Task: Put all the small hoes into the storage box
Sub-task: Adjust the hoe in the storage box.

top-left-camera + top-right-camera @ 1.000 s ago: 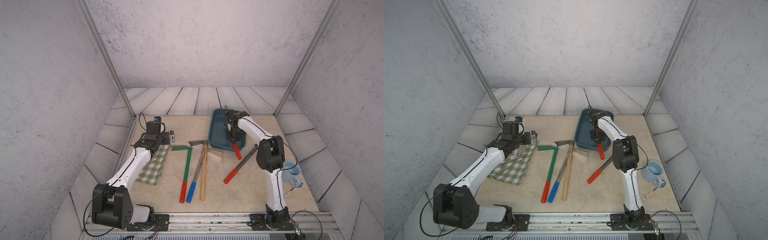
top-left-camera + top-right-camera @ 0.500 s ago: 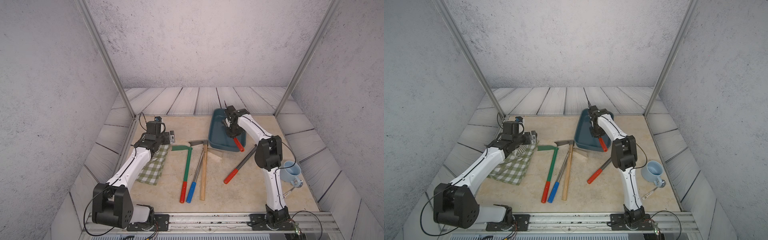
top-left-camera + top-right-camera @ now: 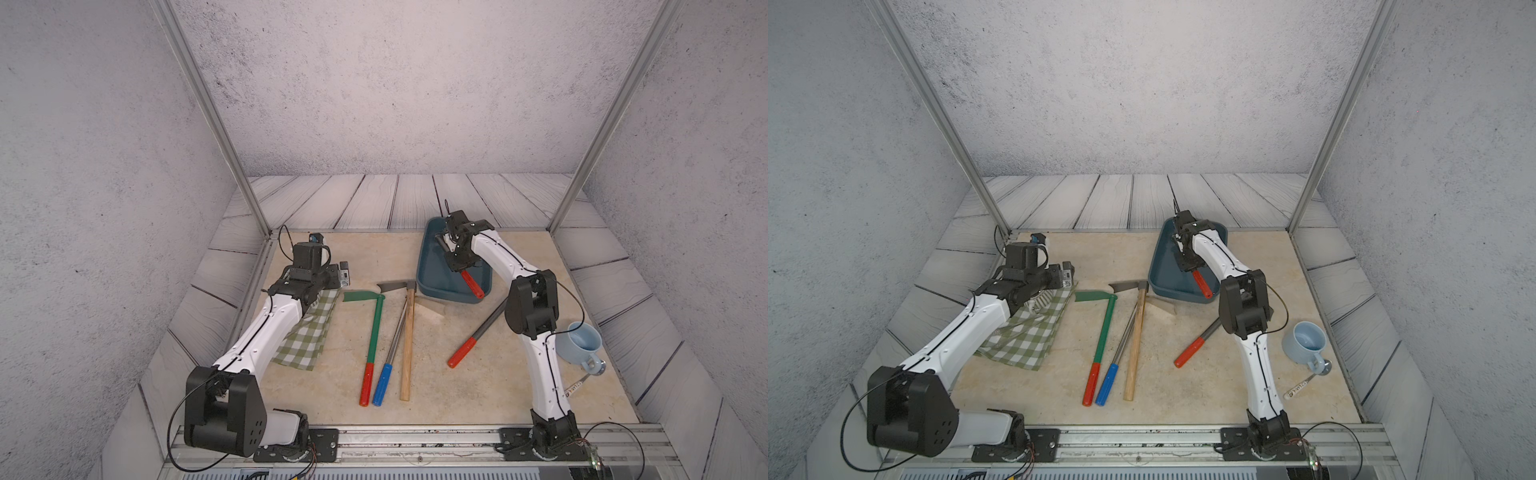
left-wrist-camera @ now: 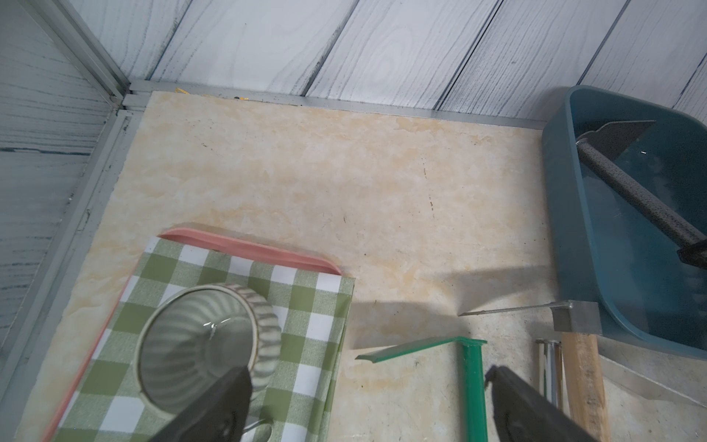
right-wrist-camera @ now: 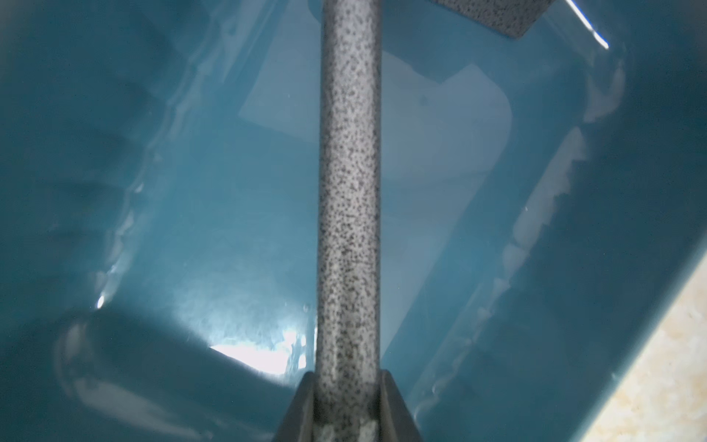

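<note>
Now that the small hoe (image 3: 471, 284) has been carried further toward twelve o'clock, it is held inside the storage box (image 3: 430, 270) by the clamped right gripper (image 5: 349, 409), release judged next; the left gripper (image 4: 367, 386) is spread, empty.

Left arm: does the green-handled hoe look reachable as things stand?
Probably yes. The left tool is open and empty, hovering by the blade end of the green-handled hoe, with nothing on it. The blue-gripped implement lies alongside its handle, so the upper shaft looks easiest.
</note>
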`<move>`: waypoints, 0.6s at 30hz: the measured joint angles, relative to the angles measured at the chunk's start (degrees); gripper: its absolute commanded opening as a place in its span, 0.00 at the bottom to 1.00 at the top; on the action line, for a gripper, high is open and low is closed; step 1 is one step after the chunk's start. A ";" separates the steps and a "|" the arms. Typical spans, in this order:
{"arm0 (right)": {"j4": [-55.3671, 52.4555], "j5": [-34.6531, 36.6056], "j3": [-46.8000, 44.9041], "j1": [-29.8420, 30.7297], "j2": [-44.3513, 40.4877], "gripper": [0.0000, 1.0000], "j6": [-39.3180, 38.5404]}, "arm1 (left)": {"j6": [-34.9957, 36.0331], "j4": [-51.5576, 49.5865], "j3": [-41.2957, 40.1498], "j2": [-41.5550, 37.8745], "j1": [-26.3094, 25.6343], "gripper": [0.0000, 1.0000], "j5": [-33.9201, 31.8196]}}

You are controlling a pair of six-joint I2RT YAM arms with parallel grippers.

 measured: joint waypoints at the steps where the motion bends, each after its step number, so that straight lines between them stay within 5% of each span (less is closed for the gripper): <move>1: 0.74 0.26 0.00 0.02 0.24 0.03 -0.24 | 0.00 0.00 0.00 0.00 0.00 1.00 0.00; 12: 5.53 5.88 -2.62 0.11 0.59 0.13 -1.49 | 0.00 0.00 0.00 0.00 0.00 1.00 0.02; 14: 5.92 6.75 -2.86 0.09 0.61 0.20 -1.36 | 0.00 0.00 0.00 0.00 0.00 1.00 0.00; 16: 6.03 7.06 -2.95 0.09 0.61 0.45 -0.94 | 0.00 0.00 0.00 0.00 0.00 1.00 0.02; 18: 7.06 7.08 -3.28 0.04 0.55 0.59 -0.11 | 0.00 0.00 0.00 0.00 0.00 1.00 0.00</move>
